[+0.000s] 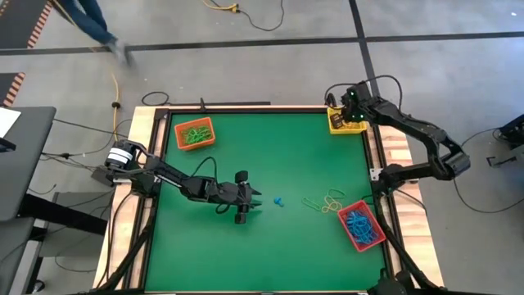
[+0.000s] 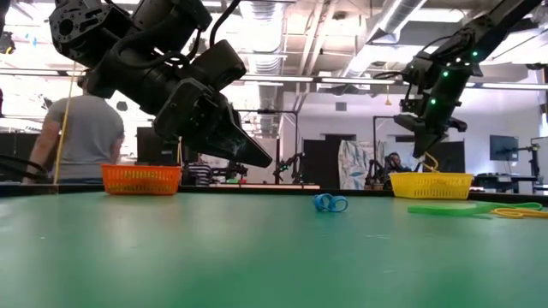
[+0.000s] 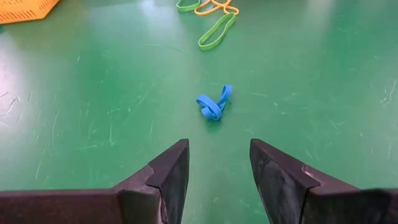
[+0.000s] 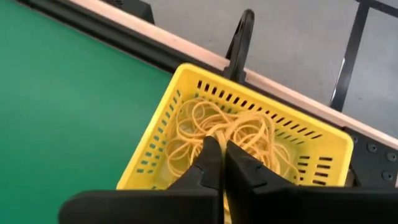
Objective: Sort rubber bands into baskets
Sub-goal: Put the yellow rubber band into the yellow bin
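A knotted blue rubber band (image 3: 214, 104) lies on the green table just ahead of my left gripper (image 3: 217, 168), which hovers open near the table's middle (image 1: 250, 201). My right gripper (image 4: 219, 155) hangs shut over the yellow basket (image 1: 344, 121) at the far right corner, which holds yellow bands (image 4: 230, 130). The orange basket (image 1: 195, 133) at the far left holds green bands. The red basket (image 1: 361, 225) near the right edge holds blue bands. Loose green and yellow bands (image 1: 327, 201) lie flat beside the red basket. My right gripper points down into the yellow basket. A short yellow loop (image 2: 425, 160) shows just below its fingertips in the low view. I cannot tell whether the fingers touch it.
A wooden rim (image 1: 385, 147) frames the green table. A person (image 2: 81, 137) stands beyond the far left corner. A yellow cable (image 1: 225, 6) lies on the floor behind the table. Bare green surface (image 1: 246, 254) stretches along the near side.
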